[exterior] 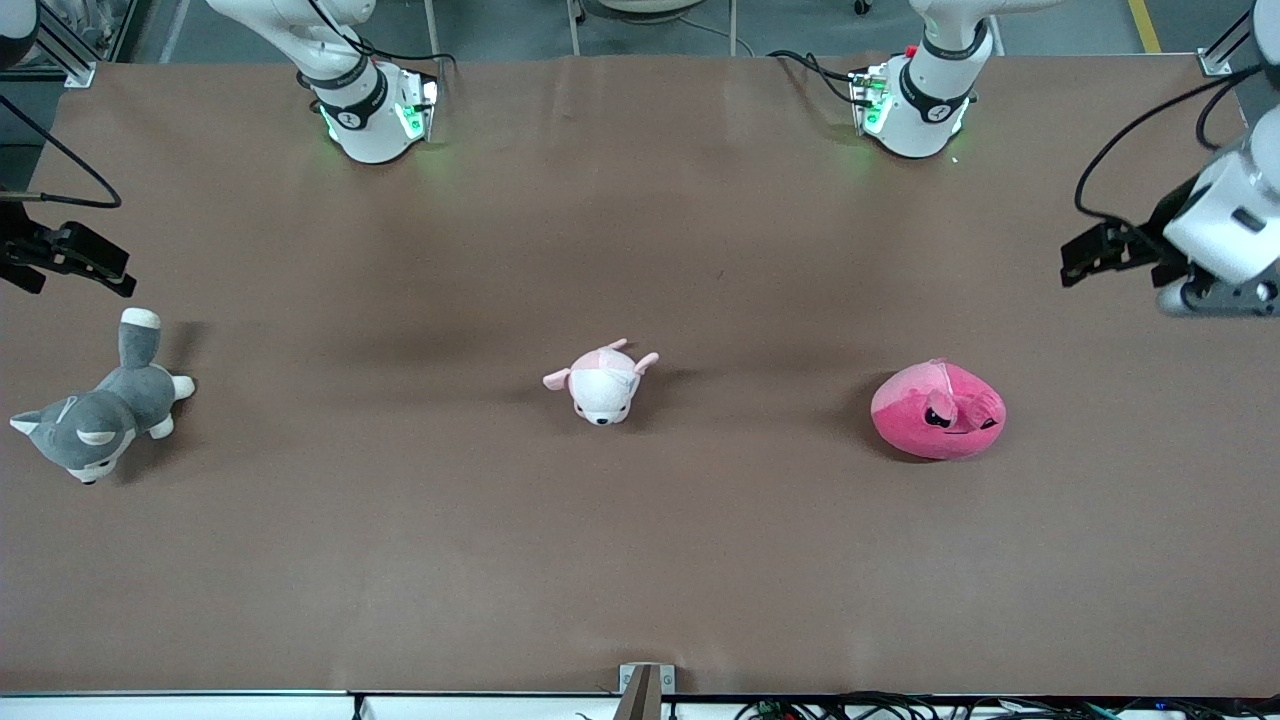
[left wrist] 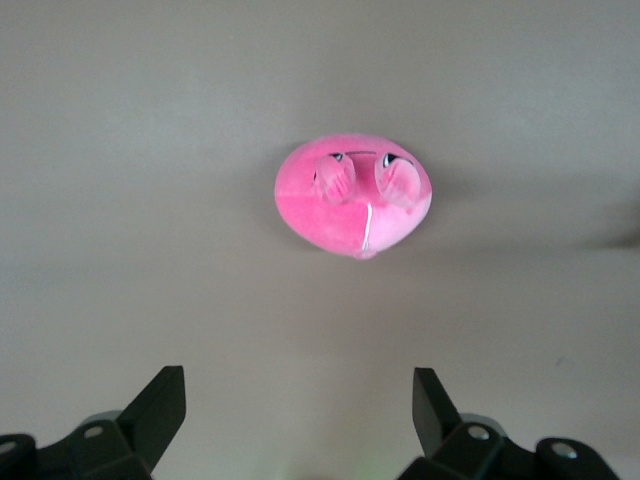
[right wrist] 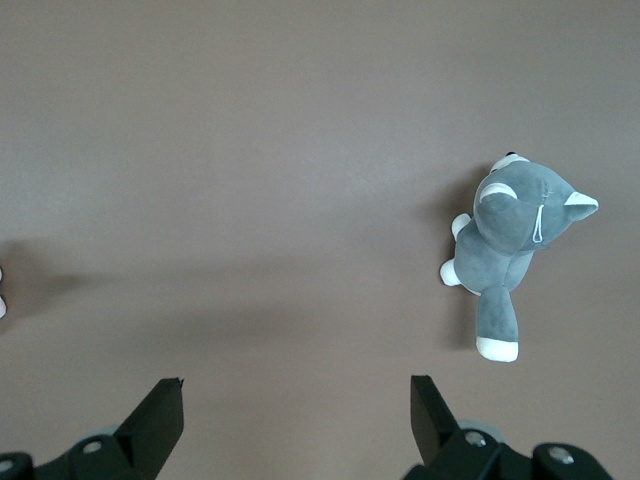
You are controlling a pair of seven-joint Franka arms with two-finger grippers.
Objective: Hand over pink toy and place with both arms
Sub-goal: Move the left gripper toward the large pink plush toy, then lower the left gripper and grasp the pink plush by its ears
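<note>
Soft, light and squashy, the pink toy (exterior: 938, 411) lies ahead of the spread left claw (left wrist: 298, 412), best pinched across its plump middle, while the right claw (right wrist: 296, 412) waits spread.

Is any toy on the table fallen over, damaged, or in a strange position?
Nothing looks damaged. The grey husky plush lies on its side toward the right arm's end of the table. The pink toy and the pale pink-and-white plush sit apart on the brown table, untouched.
</note>
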